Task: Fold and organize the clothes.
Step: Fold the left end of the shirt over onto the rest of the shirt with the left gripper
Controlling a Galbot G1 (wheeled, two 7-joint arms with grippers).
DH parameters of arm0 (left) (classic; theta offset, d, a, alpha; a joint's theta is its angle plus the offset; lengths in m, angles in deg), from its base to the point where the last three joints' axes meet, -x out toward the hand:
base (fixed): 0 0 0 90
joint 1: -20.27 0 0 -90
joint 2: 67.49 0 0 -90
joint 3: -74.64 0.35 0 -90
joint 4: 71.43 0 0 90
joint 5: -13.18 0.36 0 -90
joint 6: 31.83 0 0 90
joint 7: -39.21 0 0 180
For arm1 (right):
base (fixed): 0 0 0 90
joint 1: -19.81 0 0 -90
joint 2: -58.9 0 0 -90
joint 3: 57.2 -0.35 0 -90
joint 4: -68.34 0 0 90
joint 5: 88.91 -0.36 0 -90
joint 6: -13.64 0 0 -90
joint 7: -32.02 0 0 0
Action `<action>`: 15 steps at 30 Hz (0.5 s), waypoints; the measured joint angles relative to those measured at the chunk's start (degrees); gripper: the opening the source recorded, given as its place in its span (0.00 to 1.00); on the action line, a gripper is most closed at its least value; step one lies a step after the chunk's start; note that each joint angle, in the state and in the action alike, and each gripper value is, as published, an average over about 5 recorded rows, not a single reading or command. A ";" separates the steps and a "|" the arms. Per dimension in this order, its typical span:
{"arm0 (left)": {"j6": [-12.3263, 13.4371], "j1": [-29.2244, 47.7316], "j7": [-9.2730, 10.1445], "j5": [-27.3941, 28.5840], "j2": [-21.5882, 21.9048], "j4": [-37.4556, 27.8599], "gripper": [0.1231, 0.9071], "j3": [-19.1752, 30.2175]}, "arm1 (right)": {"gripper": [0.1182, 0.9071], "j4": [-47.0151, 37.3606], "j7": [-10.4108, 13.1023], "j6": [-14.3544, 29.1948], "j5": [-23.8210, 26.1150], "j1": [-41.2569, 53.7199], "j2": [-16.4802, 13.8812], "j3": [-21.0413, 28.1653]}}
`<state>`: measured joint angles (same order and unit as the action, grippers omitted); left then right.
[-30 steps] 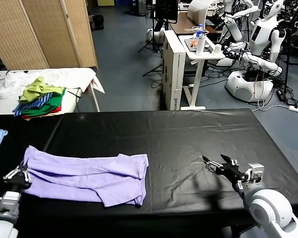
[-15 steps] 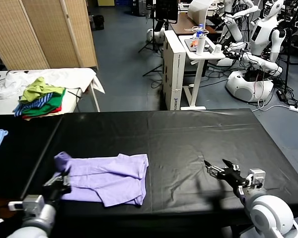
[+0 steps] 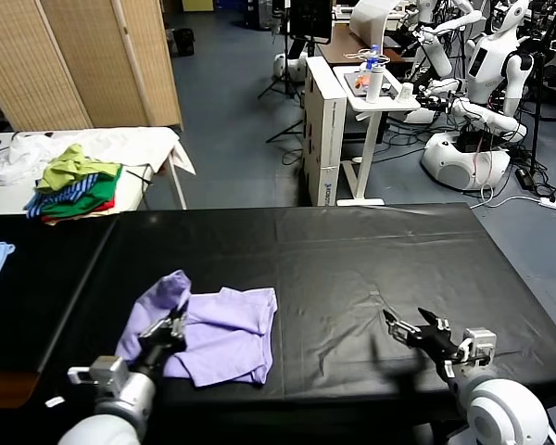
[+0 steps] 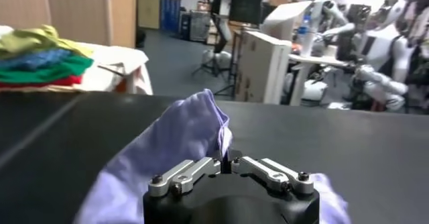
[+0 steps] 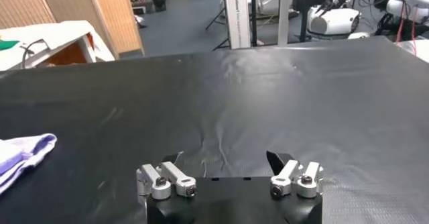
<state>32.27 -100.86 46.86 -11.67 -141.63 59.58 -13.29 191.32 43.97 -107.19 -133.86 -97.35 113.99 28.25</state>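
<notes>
My left end effector point(image 3: 174, 324) is pinched on the sleeve end of the lavender T-shirt point(image 3: 224, 334), lower left of the head view on the black worktop point(image 3: 352, 250), lifting it over the rest. Looks about half folded, more folds left. My right end effector point(image 3: 415, 332) hangs wide open, lower right.

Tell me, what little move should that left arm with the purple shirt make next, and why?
Probably carry the lifted end further across, toward the right end of the shirt, then lay it down. The left claw is shut on that raised end, which stands above the flat part, so the fold looks only half made. The right claw waits open over the bare black table.
</notes>
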 joint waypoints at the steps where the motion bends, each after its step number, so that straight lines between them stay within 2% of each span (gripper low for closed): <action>1: -0.03 0.19 0.01 0.01 -0.05 -0.01 0.07 0.90 | 1.00 0.01 -0.01 0.00 0.12 -0.22 0.08 -0.16; 8: -0.25 1.69 0.19 -0.06 -0.36 -0.43 0.07 6.44 | 1.00 -0.09 -0.17 0.08 1.31 -1.88 0.93 -0.81; 15: -0.45 3.14 0.38 -0.20 -0.91 -1.35 0.07 9.99 | 1.00 -0.24 -0.19 0.10 2.12 -2.45 1.44 -0.76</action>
<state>31.82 -97.72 47.23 -11.88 -142.54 58.24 -3.30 191.08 43.78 -107.10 -131.74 -99.80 115.43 27.49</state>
